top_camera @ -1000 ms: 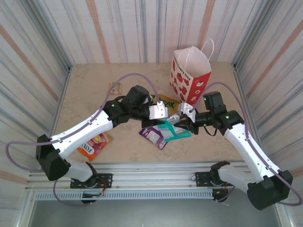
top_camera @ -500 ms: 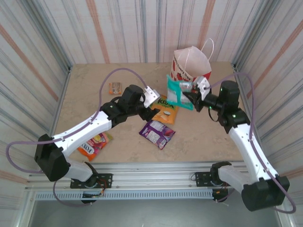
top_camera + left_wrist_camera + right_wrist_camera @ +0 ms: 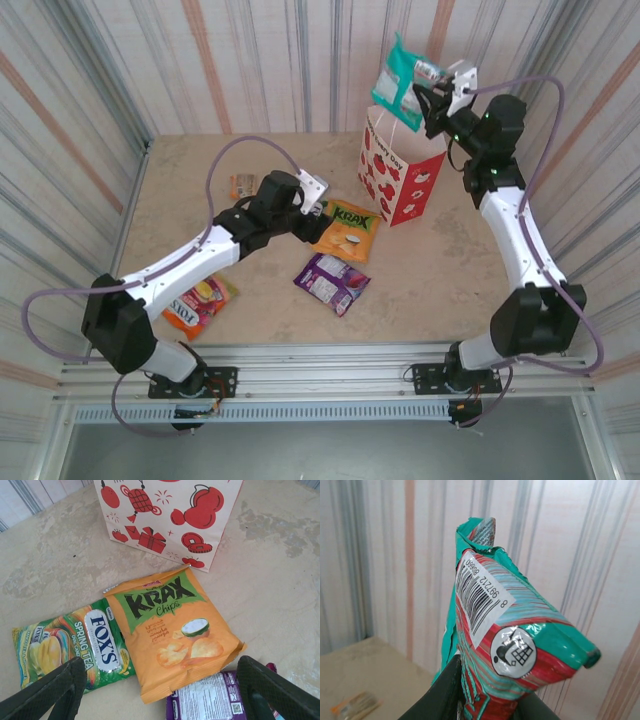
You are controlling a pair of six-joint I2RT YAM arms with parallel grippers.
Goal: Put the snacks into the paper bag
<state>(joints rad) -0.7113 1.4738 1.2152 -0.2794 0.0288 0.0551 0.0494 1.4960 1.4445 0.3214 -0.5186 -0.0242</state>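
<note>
While right gripper (image 3: 432,93) pinches teal packet (image 3: 397,82) high above bag (image 3: 400,175), upright near far edge of table (image 3: 180,180), left gripper (image 3: 320,205) hangs spread wide, empty, well above Krax packet (image 3: 348,228) mid-table. Purple packet (image 3: 332,283) lies just nearer; green Fox's packet (image 3: 70,645) touches Krax.

Bright, even light, soft shadows (wrist-view near edges slightly blurred)

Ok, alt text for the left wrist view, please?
An orange Krax packet lies on the table, a green Fox's packet at its left, a purple packet below. The paper bag stands behind; open jaws frame the bottom corners.
</note>
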